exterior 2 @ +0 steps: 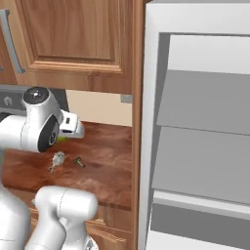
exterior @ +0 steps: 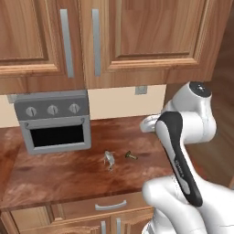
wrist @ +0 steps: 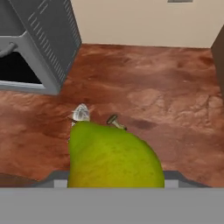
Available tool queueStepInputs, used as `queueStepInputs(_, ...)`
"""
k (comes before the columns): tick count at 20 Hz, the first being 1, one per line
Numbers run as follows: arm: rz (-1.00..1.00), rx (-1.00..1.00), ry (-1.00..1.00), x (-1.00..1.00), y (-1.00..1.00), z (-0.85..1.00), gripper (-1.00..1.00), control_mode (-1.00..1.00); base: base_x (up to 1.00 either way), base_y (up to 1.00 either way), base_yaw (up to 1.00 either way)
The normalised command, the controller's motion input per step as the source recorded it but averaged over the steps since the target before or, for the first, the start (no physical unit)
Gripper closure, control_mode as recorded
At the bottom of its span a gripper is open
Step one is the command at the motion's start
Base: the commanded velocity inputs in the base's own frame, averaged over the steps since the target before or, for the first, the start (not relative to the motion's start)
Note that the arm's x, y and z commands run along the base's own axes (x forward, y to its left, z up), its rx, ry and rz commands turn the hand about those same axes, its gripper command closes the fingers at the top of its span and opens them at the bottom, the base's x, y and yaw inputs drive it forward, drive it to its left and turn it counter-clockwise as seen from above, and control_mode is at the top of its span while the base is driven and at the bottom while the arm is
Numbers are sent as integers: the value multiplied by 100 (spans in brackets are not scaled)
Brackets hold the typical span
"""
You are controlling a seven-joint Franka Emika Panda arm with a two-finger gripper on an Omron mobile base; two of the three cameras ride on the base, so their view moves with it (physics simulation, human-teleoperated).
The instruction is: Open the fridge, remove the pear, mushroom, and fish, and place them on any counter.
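Filling the lower middle of the hand view, the pear (wrist: 114, 156) is seen directly in front of the claw, between its jaws, with the fingertips showing on either side of it. The claw is judged to be grasping the pear; the jaws stand wide, as a fruit of this girth requires. The pear's long axis cannot be told with certainty, though it appears to run roughly across the hand view, the narrower end toward the upper left.

Beyond and below the pear, the counter (wrist: 175, 100) is seen, so the pear is held above it rather than resting on it. The fish (exterior: 109, 159) and the mushroom (exterior: 131, 156) already lie on the counter, near each other but apart, in front of the toaster oven (exterior: 55, 123). In the hand view both sit just past the pear's upper edge.

The coming move is judged to be a lowering onto bare counter beside them. The fridge (exterior 2: 195, 136) stands open to the right, its visible shelves bare.
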Motion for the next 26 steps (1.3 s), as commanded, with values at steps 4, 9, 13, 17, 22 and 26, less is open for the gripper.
queueStepInputs(4, 0, 0, 12, 59, -2, -71, 100, -100, 0, 0, 0)
queueStepInputs(9, 0, -1, 8, 60, -13, -73, 100, -100, 0, 0, 0)
queueStepInputs(13, 0, -2, 8, 58, -18, -69, 100, -100, 0, 0, 0)
queueStepInputs(17, 0, -2, 8, 66, -15, -64, 100, -100, 0, 0, 0)
queueStepInputs(22, 0, -1, 10, 69, -10, -59, 100, -100, 0, 0, 0)
queueStepInputs(26, -2, 0, 15, 76, 0, -36, 100, -100, 0, 0, 0)
